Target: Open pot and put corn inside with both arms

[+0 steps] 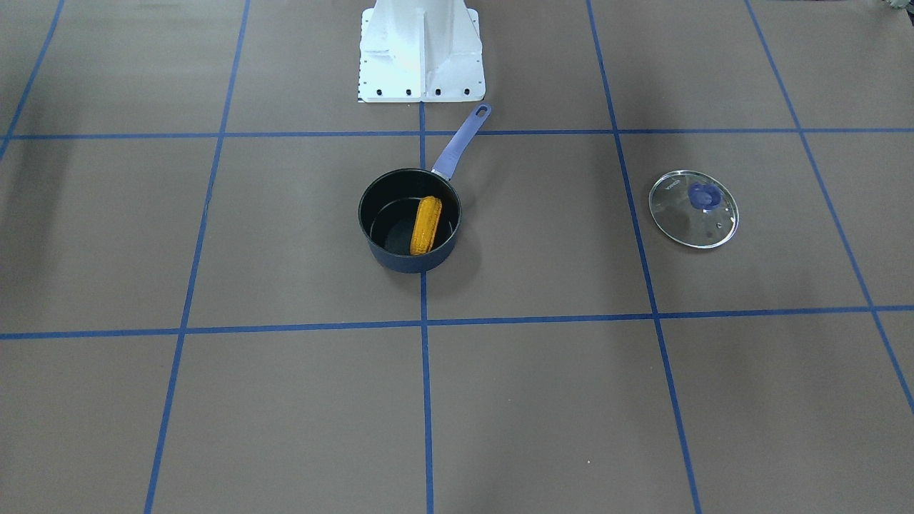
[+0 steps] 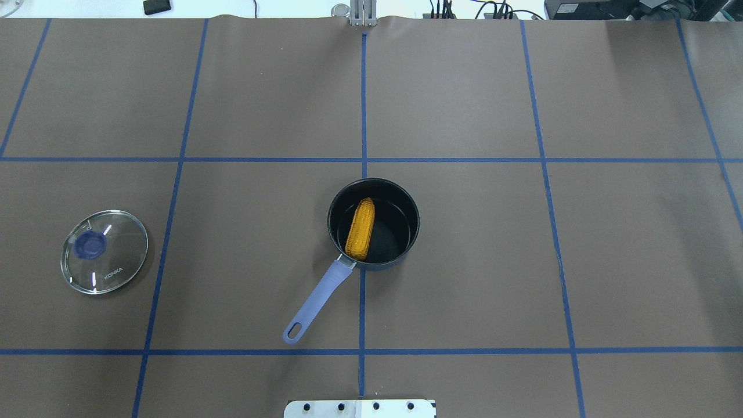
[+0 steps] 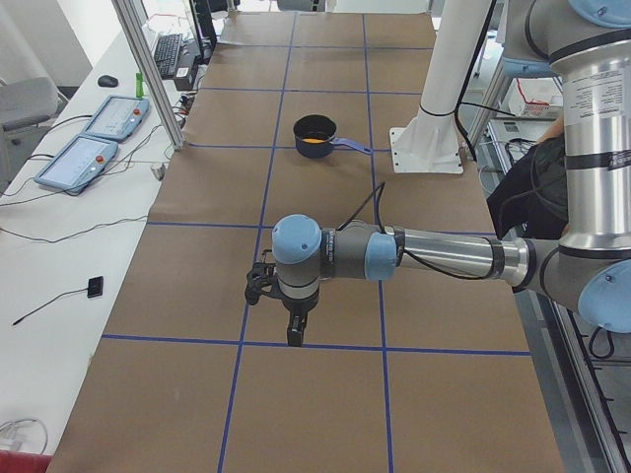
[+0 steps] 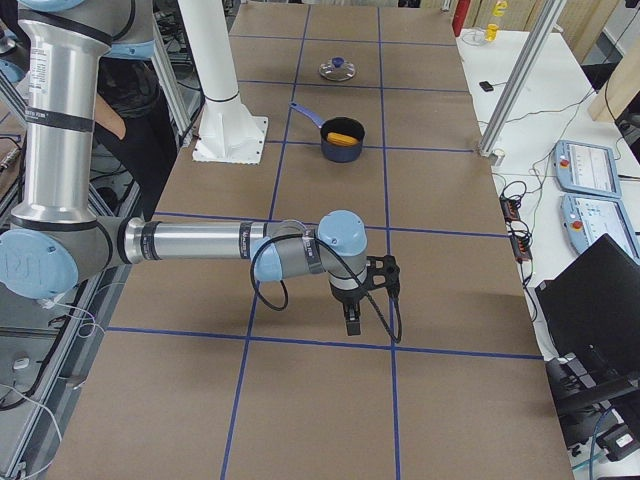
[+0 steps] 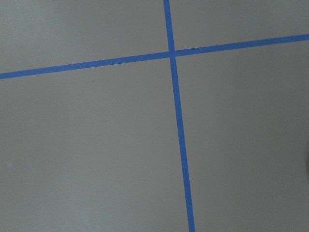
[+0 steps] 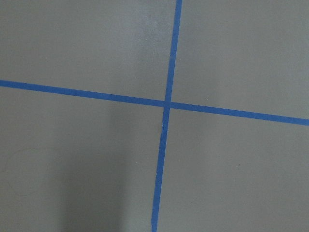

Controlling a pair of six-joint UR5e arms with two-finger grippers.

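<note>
The dark pot [image 1: 400, 261] with a lilac handle [image 1: 460, 143] stands open at the table's middle, also in the overhead view [image 2: 373, 182]. The yellow-orange corn [image 1: 425, 225] lies inside it, leaning on the wall [image 2: 360, 228]. The glass lid [image 1: 693, 208] with a blue knob lies flat on the table on the robot's left [image 2: 104, 252]. My left gripper [image 3: 294, 338] hangs over bare table far from the pot; it shows only in the left side view, so I cannot tell its state. My right gripper [image 4: 352, 325] likewise shows only in the right side view. Both wrist views show only table and tape lines.
The white bolted base plate [image 1: 421, 53] stands just behind the pot's handle. Blue tape lines grid the brown table. Control pendants [image 3: 89, 148] and metal posts [image 4: 520, 80] stand beyond the table's far edge.
</note>
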